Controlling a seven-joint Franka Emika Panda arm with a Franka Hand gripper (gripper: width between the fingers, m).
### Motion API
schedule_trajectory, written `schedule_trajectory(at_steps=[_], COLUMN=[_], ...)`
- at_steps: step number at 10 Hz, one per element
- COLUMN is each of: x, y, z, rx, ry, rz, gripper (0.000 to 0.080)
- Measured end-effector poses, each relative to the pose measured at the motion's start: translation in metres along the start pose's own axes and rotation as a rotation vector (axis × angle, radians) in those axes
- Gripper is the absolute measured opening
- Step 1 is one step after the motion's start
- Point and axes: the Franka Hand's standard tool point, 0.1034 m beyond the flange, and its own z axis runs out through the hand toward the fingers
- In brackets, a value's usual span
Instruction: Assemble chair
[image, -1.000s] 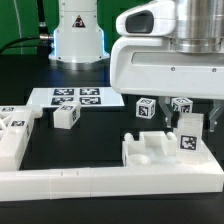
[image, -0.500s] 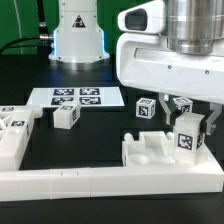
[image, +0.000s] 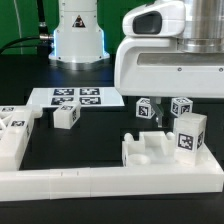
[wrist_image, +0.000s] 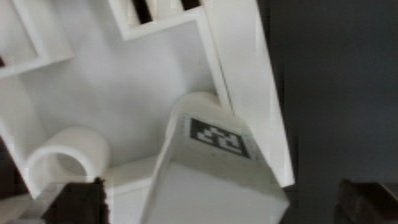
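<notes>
1. Chair parts: compared with half a second ago, the tall upright block stands in the same spot. The dark fingers that flanked its upper half then have opened, and one still shows beside the block in the exterior view. The robot arm now sits at the same height, its white housing ending above the block's top.
2. One second ago the fingers reached about as low on the block's sides as they did half a second ago. The other loose parts have not shifted.
3. The upright block is white and chunky, with a black-and-white tag on its front face. It stands vertical at the exterior view's right end of the notched block, a low white piece with cut-outs along its top.
4. The notched block lies against the long L-shaped rail, at the front of the table.
5. Two small cubes, each tagged, sit just behind the notched block and near each other.
6. A third cube lies in front of the marker board. A stepped white slab with tags lies at the exterior view's left.
7. The gripper appears in the wrist view too. Its fingers show as dark tips, one on each side of the block's plain top, spread wide.
8. Dark gap shows between the block and one fingertip, and a paler strip between it and the other. The fingers are released and grasp nothing.
</notes>
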Motion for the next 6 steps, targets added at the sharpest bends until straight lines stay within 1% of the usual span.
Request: schedule_trajectory(at_steps=[1,2,5,6], x=[0.0001,0.0042,0.0090,0.0096], y=[-0.0001,0.0007,0.0014,0.0016], z=[-0.0001,-0.0022,-0.0075,-0.0072], rx=[-0.006,-0.011,-0.034,-0.037], ry=[0.001,0.006,-0.001,0.003], rz=[-0.148,-0.350,-0.661,-0.723], gripper=[0.0648,0.0649,0.0649,0.0649])
